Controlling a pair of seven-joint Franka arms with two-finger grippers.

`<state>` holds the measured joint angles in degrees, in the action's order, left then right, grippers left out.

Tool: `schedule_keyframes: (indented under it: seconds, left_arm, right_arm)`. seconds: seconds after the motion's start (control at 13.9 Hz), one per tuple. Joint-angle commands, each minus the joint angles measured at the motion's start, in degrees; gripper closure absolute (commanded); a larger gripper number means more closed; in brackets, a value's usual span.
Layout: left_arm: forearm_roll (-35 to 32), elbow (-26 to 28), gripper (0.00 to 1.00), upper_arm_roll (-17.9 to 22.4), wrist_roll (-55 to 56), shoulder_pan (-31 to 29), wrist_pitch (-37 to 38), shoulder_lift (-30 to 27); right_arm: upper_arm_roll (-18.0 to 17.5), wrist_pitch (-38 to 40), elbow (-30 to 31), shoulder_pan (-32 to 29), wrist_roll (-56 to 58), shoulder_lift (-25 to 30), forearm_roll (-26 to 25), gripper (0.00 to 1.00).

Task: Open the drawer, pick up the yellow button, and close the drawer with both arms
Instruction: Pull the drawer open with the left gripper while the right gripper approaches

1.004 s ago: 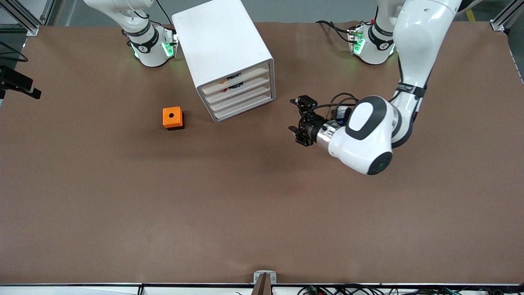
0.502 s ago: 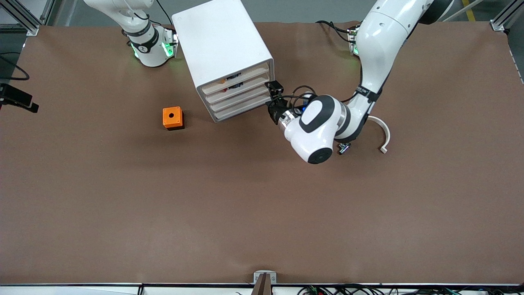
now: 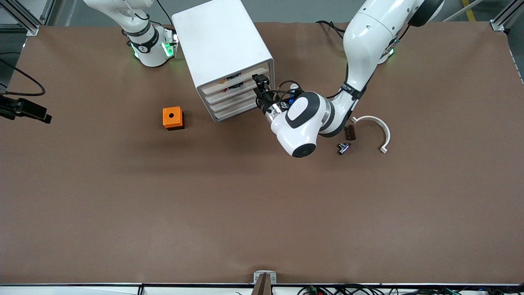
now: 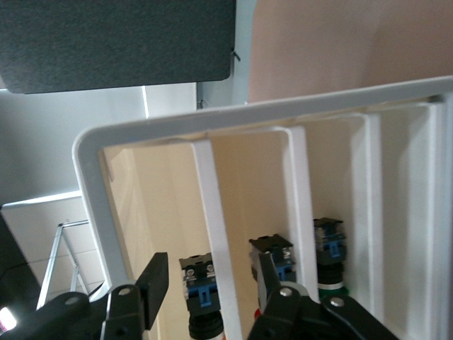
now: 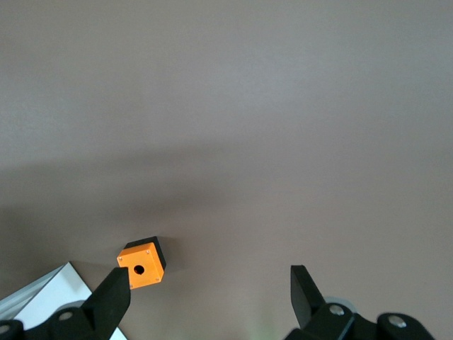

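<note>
The white cabinet point(image 3: 223, 49) stands near the robots' bases, its four drawer fronts level with one another. My left gripper point(image 3: 260, 87) is open at the cabinet's front, at the left arm's end. In the left wrist view its fingers point(image 4: 157, 278) straddle the front lip of the uppermost drawer point(image 4: 210, 212). A black-and-blue body point(image 4: 199, 285) lies in that drawer; its cap is orange. A small orange spot, the button point(image 3: 222, 81), shows in the uppermost drawer. My right gripper point(image 5: 209, 278) is open and empty, high over the table, and at the left edge of the front view.
An orange cube with a hole point(image 3: 172, 118) sits on the table toward the right arm's end of the cabinet; it also shows in the right wrist view point(image 5: 141, 263). A white curved piece point(image 3: 380, 122), a small brown block point(image 3: 349, 132) and a small metal part point(image 3: 343, 148) lie by the left arm.
My left arm has swung from over the table to the cabinet's front, and its open gripper now sits at the uppermost drawer. The small parts it covered now show.
</note>
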<state>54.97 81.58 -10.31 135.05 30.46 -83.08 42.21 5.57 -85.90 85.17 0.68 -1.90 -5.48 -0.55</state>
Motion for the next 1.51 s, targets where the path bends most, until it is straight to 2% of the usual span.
schedule_keyframes:
  seconds: [0.0,0.14,0.43,0.57,0.65,1.0,1.29,1.43]
  left_arm:
    - [2.07,-1.07,0.42,0.46,1.27,0.92,0.91,0.85]
    - [1.81,-1.07,0.53,0.55,1.27,2.49,0.82,1.91]
    - [1.72,-1.07,0.54,0.64,1.36,3.99,0.29,3.05]
    - [1.89,-1.07,0.88,0.64,1.36,3.73,0.29,3.05]
    - [2.24,-1.16,1.00,0.90,1.36,3.56,0.38,3.05]
    - [2.51,-1.77,1.00,2.92,0.75,-0.39,0.29,2.88]
    - [2.51,-2.65,1.00,6.25,0.04,-2.07,0.03,3.32]
    - [2.51,-3.27,1.00,7.23,-0.05,-2.07,-0.85,3.58]
  right_arm:
    - [-0.20,-1.99,4.74,0.11,-1.35,2.76,-1.47,0.00]
    - [-0.12,-1.11,4.56,0.28,-1.27,2.66,-2.69,0.00]
    - [-0.20,-0.49,4.47,0.28,-1.53,2.58,-3.58,0.00]
    - [-0.20,-0.41,4.47,0.20,-1.53,2.49,-3.58,0.00]
    - [-0.12,-0.40,4.47,0.11,-1.53,2.58,-3.58,0.00]
    - [-0.03,-0.58,4.39,-0.16,-1.62,2.23,-3.93,0.00]
    - [-0.20,0.21,4.30,0.46,-2.40,2.23,-3.67,0.00]
    - [-0.47,2.92,3.86,2.99,-9.22,2.23,-3.06,0.00]
